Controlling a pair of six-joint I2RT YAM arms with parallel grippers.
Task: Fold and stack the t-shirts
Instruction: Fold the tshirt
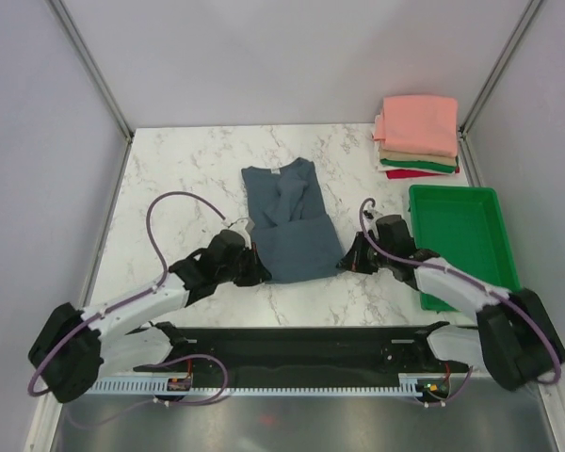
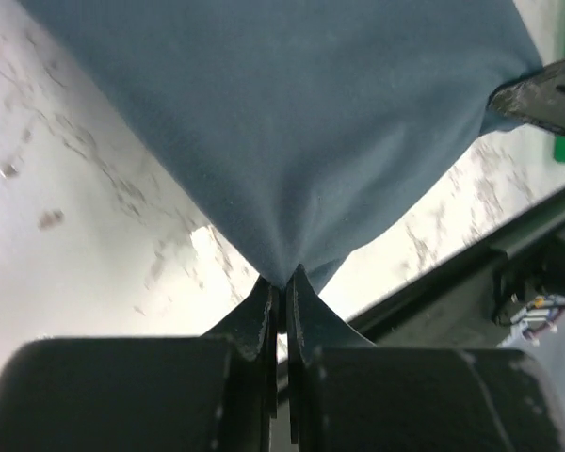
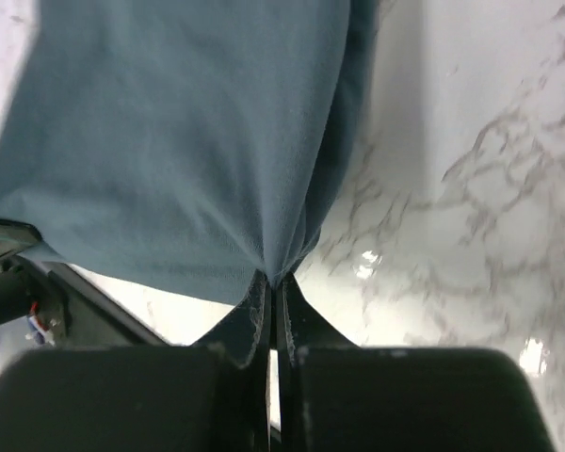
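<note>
left gripper [image 2: 282, 282] is clenched on the near left corner of the slate blue-grey t-shirt [image 2: 301, 122], the cloth pinched between its closed fingertips and fanning out ahead of it. right gripper [image 3: 273, 281] grasps the near right corner the same way, fabric spreading ahead and to its left. the shirt lies partly folded on the marble table [image 1: 188, 169] between both grippers. far ahead of the right gripper, off to its right, sits the folded stack [image 1: 417, 141], salmon-pink on top. green tray [image 1: 452, 192] lies just to its right.
</note>
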